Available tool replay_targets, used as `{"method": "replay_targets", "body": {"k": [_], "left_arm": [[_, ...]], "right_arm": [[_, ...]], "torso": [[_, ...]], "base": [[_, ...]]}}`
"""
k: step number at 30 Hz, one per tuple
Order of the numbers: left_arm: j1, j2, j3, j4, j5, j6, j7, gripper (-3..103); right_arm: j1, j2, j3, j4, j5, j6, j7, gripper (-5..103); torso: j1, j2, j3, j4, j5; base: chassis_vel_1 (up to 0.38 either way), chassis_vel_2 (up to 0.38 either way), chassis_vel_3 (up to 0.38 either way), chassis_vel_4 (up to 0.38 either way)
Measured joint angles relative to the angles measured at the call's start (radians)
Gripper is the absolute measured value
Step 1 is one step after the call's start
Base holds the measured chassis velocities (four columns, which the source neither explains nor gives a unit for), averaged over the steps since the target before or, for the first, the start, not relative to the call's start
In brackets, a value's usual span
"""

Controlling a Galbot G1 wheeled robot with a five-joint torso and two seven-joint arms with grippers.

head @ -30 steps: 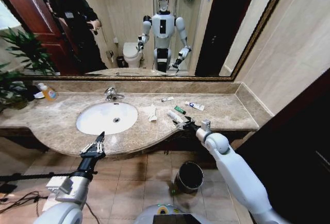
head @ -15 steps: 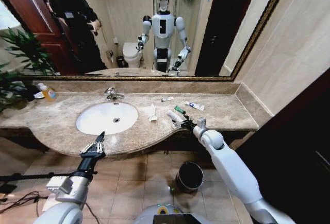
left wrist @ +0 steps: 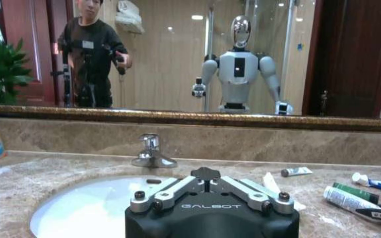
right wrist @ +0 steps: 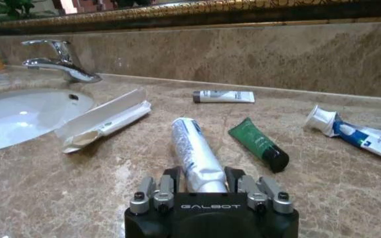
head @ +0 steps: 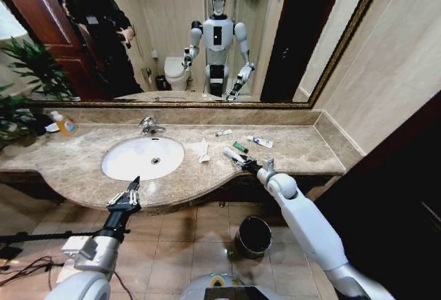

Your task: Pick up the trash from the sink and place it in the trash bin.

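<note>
On the marble counter right of the sink (head: 131, 164) lie a crumpled white tissue (head: 201, 151), a small white tube (head: 223, 132), a green tube (head: 240, 147), a white-and-blue toothpaste tube (head: 260, 141) and a larger white tube (head: 231, 154). My right gripper (head: 244, 164) is low over the counter at that larger tube's crimped end. In the right wrist view the gripper (right wrist: 202, 174) is open, one finger on each side of the white tube (right wrist: 194, 148). My left gripper (head: 127, 193) hangs shut at the counter's front edge before the basin. The trash bin (head: 253, 236) stands on the floor under the right arm.
A chrome faucet (head: 149, 126) stands behind the basin, and an orange soap bottle (head: 64, 123) is at the counter's far left by a plant (head: 27, 86). A wall mirror runs along the back. The counter ends near the right wall.
My right gripper has slid forward and slightly left along the counter until its fingers straddle the white tube's end. The left arm has stayed still.
</note>
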Motion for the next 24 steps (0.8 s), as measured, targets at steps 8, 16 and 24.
{"method": "replay_targets", "body": {"k": [8, 16, 24], "left_arm": [[0.0, 0.0, 0.0, 0.0, 0.0, 0.0, 0.0, 0], [0.0, 0.0, 0.0, 0.0, 0.0, 0.0, 0.0, 0], [0.0, 0.0, 0.0, 0.0, 0.0, 0.0, 0.0, 0]], "right_arm": [[-0.003, 0.005, -0.003, -0.004, -0.009, 0.021, 0.008, 40], [-0.034, 0.012, 0.009, 0.02, -0.009, 0.042, 0.041, 25], [-0.1, -0.01, 0.061, 0.128, 0.016, 0.05, 0.071, 25]], "torso": [[0.0, 0.0, 0.0, 0.0, 0.0], [0.0, 0.0, 0.0, 0.0, 0.0], [0.0, 0.0, 0.0, 0.0002, 0.0]], "base": [[0.0, 0.0, 0.0, 0.0], [0.0, 0.0, 0.0, 0.0], [0.0, 0.0, 0.0, 0.0]]}}
